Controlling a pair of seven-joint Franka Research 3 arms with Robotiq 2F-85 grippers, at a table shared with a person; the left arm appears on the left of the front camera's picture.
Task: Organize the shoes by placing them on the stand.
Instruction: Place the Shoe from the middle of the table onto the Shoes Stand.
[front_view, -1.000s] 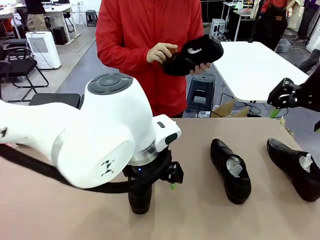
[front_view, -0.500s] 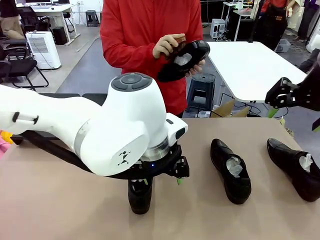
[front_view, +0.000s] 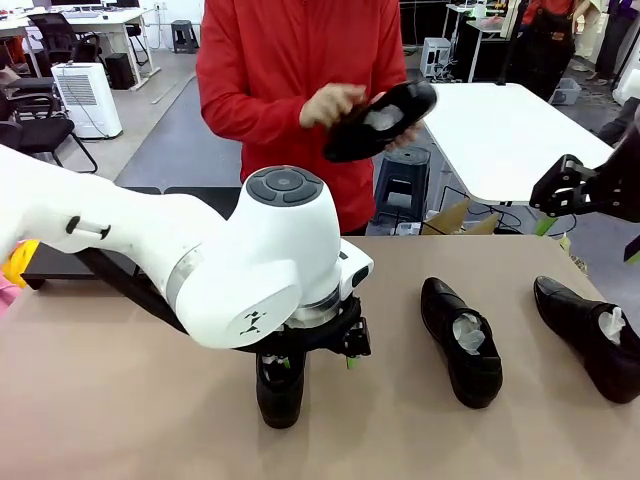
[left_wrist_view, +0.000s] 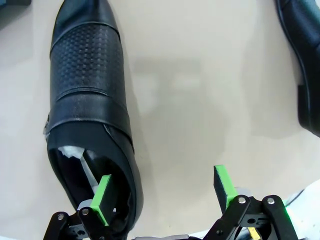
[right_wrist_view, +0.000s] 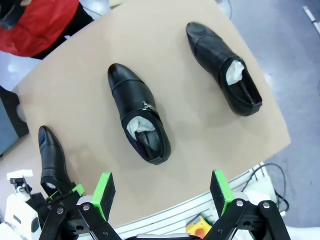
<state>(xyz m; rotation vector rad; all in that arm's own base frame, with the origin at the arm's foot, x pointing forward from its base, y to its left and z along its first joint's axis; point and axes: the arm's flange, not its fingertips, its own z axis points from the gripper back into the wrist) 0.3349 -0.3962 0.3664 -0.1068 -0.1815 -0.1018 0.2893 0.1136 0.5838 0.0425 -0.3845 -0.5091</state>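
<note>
Straddling shoe (left_wrist_view: 87, 100) rim, L hand (left_wrist_view: 162, 176) spread

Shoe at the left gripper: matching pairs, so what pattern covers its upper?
The shoe is black with fine embossed dots; left wrist view.

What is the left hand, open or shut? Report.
Open: the left hand holds its green pads wide apart, one over the shoe, one over table.

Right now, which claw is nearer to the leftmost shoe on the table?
Left. The left claw is down at that shoe's heel end, one finger over its opening, the other beside it. The right claw hangs high above the table's right side.
</note>
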